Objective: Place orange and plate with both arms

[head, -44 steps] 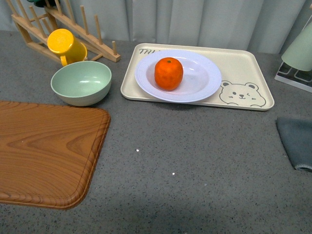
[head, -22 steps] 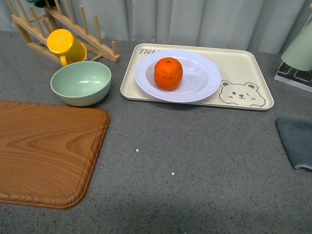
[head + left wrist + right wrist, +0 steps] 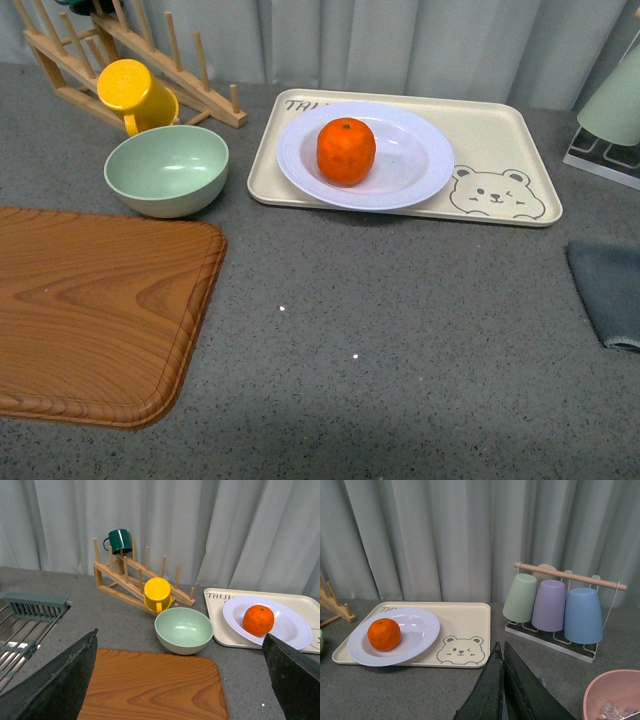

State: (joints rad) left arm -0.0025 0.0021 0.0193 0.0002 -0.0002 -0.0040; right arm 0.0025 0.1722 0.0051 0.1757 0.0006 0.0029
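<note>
One wooden board (image 3: 95,310) lies nearest, one bear tray (image 3: 500,135) carries one plate (image 3: 410,160), and one orange (image 3: 346,150) sits in it. The left gripper (image 3: 180,680) is spread wide and empty; the right gripper (image 3: 503,680) is closed on nothing. One green bowl (image 3: 166,170) and one yellow mug (image 3: 132,92) stand beside the tray.

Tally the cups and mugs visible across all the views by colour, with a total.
Yellow mug on the wooden rack: 1
Dark green mug on the wooden rack: 1
Pale green cup on the wire rack: 1
Purple cup on the wire rack: 1
Blue cup on the wire rack: 1
Beige cup, mostly hidden behind the others: 1
Total: 6
</note>
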